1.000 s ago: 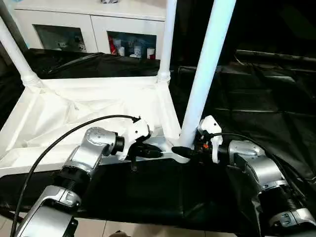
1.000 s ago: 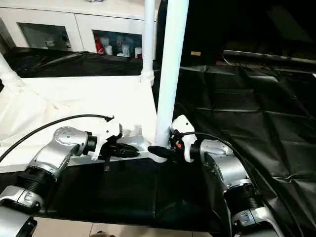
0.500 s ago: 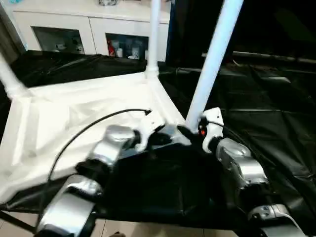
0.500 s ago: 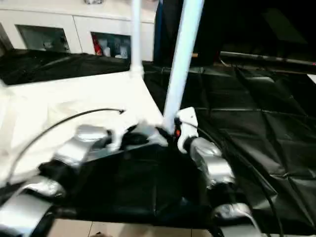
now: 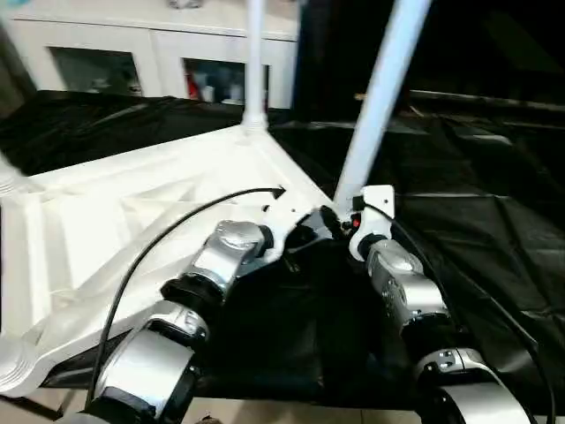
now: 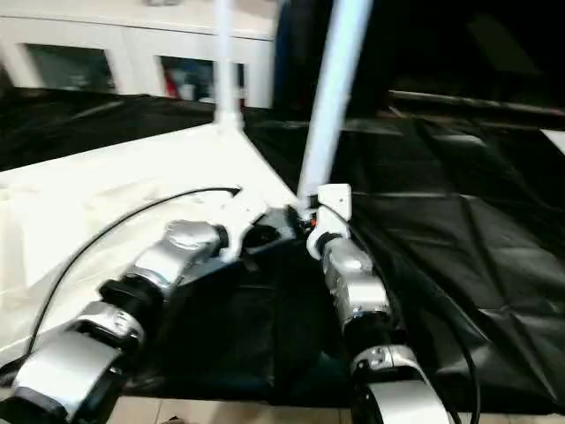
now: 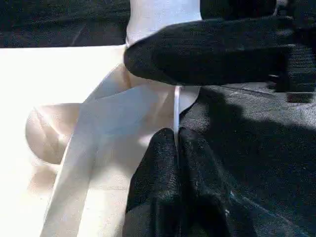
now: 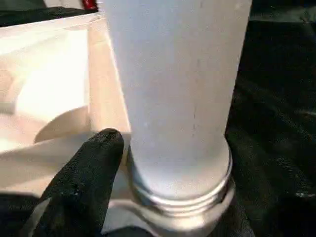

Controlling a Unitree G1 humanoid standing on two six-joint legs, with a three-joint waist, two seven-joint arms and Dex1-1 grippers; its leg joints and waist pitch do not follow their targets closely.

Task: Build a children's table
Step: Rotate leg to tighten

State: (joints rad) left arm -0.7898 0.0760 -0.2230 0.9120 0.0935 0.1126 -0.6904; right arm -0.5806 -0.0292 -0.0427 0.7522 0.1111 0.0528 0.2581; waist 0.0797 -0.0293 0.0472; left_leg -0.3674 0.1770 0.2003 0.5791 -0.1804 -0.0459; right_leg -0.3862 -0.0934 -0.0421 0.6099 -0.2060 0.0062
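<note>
L pincer (image 7: 176, 148) pinching tabletop (image 5: 132, 212) rim, R pincer (image 5: 340, 225) spread round leg (image 5: 380, 97) base, forearms converging

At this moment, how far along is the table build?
Done: the tabletop lies underside up, and the far leg stands in its corner socket. In hand: the near leg is in its socket, threads still showing; the right gripper straddles its base while the left gripper pinches the tabletop's rim, shut. Left: seating that leg; the other corners can't be judged.

Your two head views look forward and down over both forearms. Each wrist view sits very close to the near leg (image 8: 173, 98), which all share.
</note>
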